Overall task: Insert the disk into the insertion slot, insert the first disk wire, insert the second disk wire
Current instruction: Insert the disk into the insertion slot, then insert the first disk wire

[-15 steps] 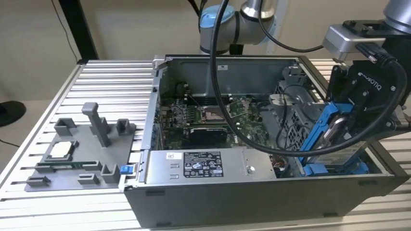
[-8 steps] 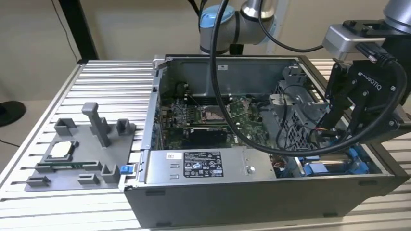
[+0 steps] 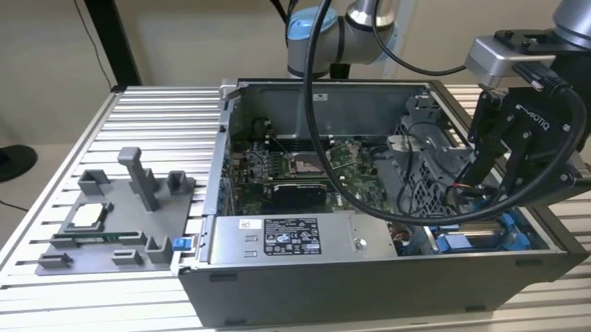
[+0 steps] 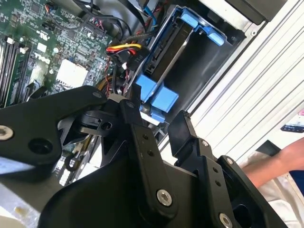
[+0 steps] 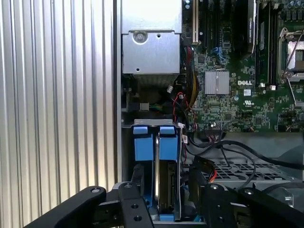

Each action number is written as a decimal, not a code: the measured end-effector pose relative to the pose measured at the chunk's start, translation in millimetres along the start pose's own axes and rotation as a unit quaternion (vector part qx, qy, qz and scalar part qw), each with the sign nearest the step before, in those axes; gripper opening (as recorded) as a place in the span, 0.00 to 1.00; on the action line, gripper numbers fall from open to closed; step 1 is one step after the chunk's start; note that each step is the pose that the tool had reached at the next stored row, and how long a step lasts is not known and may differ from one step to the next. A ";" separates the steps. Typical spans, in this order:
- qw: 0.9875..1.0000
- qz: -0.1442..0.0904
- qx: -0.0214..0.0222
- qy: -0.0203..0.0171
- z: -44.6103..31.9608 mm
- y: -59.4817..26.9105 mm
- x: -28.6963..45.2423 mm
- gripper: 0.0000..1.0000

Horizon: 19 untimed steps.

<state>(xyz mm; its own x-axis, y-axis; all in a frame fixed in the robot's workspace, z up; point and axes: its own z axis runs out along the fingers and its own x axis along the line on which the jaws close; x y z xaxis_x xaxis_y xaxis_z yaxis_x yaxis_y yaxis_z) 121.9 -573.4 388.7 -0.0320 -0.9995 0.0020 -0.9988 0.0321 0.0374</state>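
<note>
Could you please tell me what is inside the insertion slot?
The disk stands on edge inside the insertion slot. One end of it is hidden behind the pincer, and its label cannot be seen.

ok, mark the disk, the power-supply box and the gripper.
disk (image 5: 164,190), first wrist view, narrow upturned edge.
power-supply box (image 3: 295,238), exterior view, labelled top face.
gripper (image 4: 156,108), second wrist view, midway between fingertips.

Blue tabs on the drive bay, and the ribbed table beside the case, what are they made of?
The blue tabs look like moulded plastic: even bright colour, dull sheen, rounded edges. The ribbed table is probably bare aluminium: silvery, with parallel grooves and streaky reflections.
</note>
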 end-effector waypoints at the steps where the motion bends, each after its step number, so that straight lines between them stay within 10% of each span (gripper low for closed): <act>1: 1.000 0.000 0.000 0.000 0.0 -0.9 -0.2 1.00; 19: 1.000 0.000 0.000 0.000 0.5 -21.0 -2.2 1.00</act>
<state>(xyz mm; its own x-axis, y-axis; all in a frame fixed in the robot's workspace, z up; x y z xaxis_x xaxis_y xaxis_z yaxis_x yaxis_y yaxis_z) 142.9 -571.8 387.4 -0.0319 -0.9995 0.0023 -0.9988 0.0320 0.0373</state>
